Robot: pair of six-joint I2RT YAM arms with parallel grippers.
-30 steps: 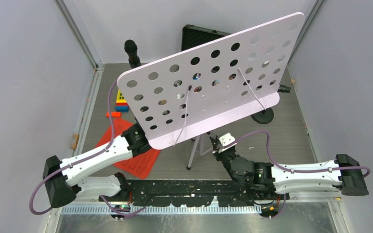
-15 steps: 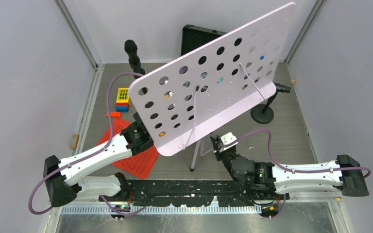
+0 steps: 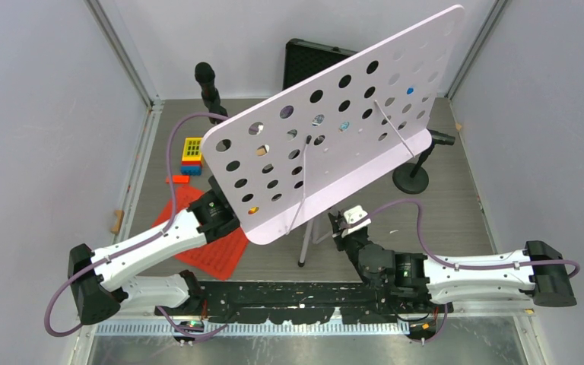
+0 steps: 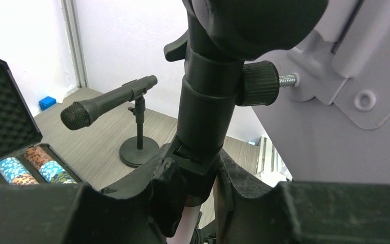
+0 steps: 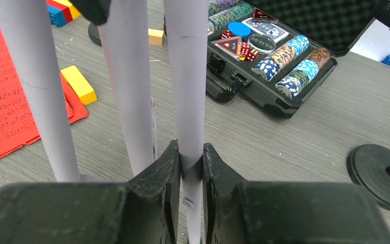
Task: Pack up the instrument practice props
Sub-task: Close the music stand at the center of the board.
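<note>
The white hole-punched music rack (image 3: 334, 129) stands tilted over the table's middle on silver tripod legs (image 3: 303, 243). My left gripper (image 4: 193, 175) is shut on the rack's black neck collar (image 4: 205, 117) under the panel. My right gripper (image 5: 189, 168) is shut on one silver tripod leg (image 5: 188, 76). Red sheet-music pages (image 3: 220, 247) lie on the floor under the left arm and show in the right wrist view (image 5: 5, 117). One black microphone (image 3: 207, 80) stands at the back left. The other microphone (image 4: 106, 99) on its round base (image 3: 411, 181) stands at the right.
An open black case of poker chips (image 5: 269, 51) lies at the back behind the rack (image 3: 312, 55). Yellow, red and blue toy blocks (image 3: 191, 156) sit at the left, and a yellow block (image 5: 78, 84) lies by the red pages. Grey walls close both sides.
The rack's panel swung from one second ago: its left end moved right and its top edge rose and tilted back. The left gripper closed on the collar; the right gripper kept its hold. Little changed in the last half second.
</note>
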